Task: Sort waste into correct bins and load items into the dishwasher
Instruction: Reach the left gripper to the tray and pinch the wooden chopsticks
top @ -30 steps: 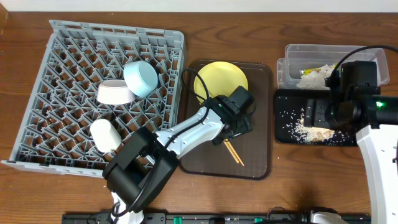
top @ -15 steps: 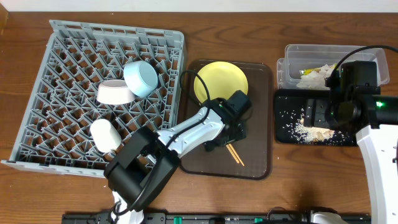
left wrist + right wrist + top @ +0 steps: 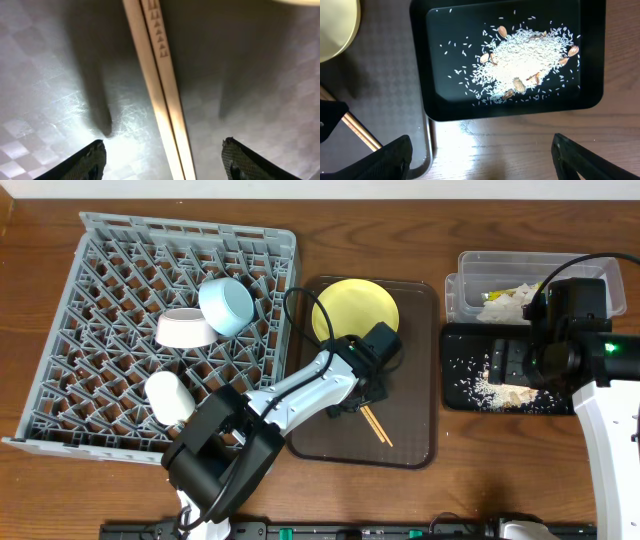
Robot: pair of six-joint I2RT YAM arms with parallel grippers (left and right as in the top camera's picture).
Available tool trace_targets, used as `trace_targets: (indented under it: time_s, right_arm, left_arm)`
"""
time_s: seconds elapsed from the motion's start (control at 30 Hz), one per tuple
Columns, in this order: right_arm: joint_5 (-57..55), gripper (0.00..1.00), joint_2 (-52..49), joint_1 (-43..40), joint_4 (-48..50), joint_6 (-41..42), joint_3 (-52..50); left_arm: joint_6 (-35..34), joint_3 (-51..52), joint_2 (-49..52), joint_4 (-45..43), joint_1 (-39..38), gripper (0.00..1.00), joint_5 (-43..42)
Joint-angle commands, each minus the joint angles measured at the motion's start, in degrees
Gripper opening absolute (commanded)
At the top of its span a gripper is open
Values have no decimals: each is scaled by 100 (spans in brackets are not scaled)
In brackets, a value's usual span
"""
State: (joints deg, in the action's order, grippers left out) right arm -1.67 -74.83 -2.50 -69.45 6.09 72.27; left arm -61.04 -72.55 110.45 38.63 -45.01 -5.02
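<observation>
Now my left gripper (image 3: 162,150) sits closer over the chopsticks (image 3: 159,75) than before, wide open and empty; closing crooked may catch only one.

Pair of wooden chopsticks (image 3: 165,100) lying side by side on chequer-textured tray (image 3: 50,75), left tool (image 3: 167,160) straddling them, fingertips wide apart, not touching.

Chopsticks (image 3: 157,85): pale wood, smooth, satin, small printed marks.
Brown serving tray (image 3: 50,75): plastic, checker-embossed, low sheen.
Black tray (image 3: 592,60): glossy smooth plastic.
Dish rack (image 3: 190,226): grey plastic, matt.
Tub (image 3: 470,270): clear plastic.
Yellow plate (image 3: 355,305): smooth, slight gloss.
Counter (image 3: 500,470): dark wood grain, satin.
</observation>
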Motion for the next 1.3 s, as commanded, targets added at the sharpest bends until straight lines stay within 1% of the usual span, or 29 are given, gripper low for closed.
trace_targets:
  time_s: [0.0,0.13,0.27,0.37,0.77,0.8,0.83,0.87,0.9,0.93,1.07,1.17,1.23,1.27]
  right_arm:
    - [24,87,59,-52,-22,52,35]
    - [24,87,59,-52,-22,50,35]
    - [22,87,59,-55,-22,50,35]
    - [22,87,59,-55,-20,50,35]
    - [24,87,59,-52,-22,52,35]
    - [24,87,59,-52,-26,50,35]
    - [24,87,59,-52,-28,52,35]
    - [24,87,59,-52,-28,52,35]
    - [24,87,59,-52,-26,52,35]
    - [24,87,59,-52,-24,52,35]
    - [24,87,59,-52,-24,52,35]
    - [24,87,59,-52,-26,50,35]
    - [24,87,59,-52,-26,50,35]
    - [24,87,59,-52,-26,50,35]
  left_arm:
    - [74,20,-17,-85,15,74,186]
    - [74,24,140,-142,15,74,188]
    - [79,24,264,-31,22,63,214]
    - [79,24,269,94,22,58,321]
    - [76,144,271,157,22,57,313]
    - [76,164,271,166,22,56,313]
    - [74,205,271,166,22,49,313]
    - [74,240,271,162,22,45,313]
    - [74,310,271,155,22,36,313]
    - [72,341,271,153,22,34,313]
    - [76,389,271,129,22,33,317]
    - [83,389,271,140,31,21,317]
    - [83,389,271,142,39,15,317]
    - [98,387,271,144,55,13,317]
